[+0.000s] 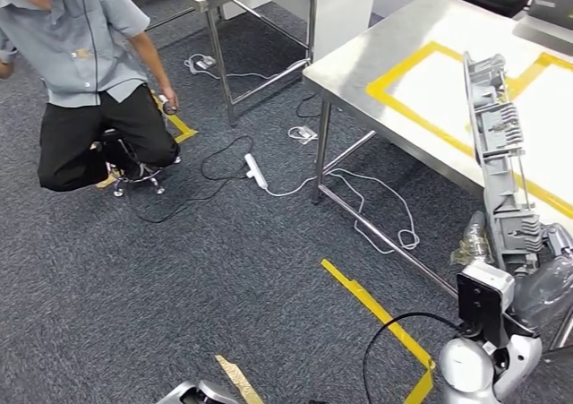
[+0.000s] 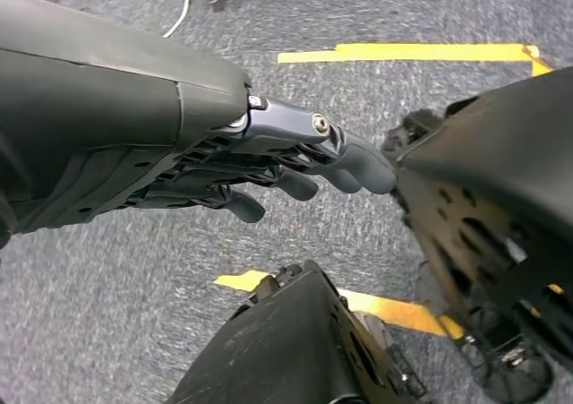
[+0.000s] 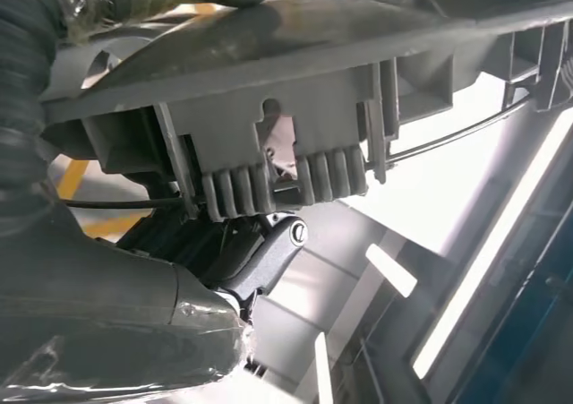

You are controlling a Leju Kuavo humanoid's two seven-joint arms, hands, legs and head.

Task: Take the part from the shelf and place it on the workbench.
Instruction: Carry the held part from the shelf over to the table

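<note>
**Over the tabletop corner, a long part on a short grip**

At the right edge of my head view, the right hand (image 1: 541, 243) holds the grey ribbed part (image 1: 497, 144) by its lower end, fingers wrapped around it, so the part stands nearly upright and leans over the steel tabletop (image 1: 412, 46) with its yellow tape outline. I judge the grip the weak point: most of the part's length rides above the hand, so it could pivot or slip as I lower it. Its top could also strike the tabletop first and twist loose. My left hand (image 2: 297, 158) hangs over the carpet, fingers straight and apart, holding nothing. A seated person (image 1: 88, 73) and loose cables (image 1: 379, 207) lie on my walking side.
</note>
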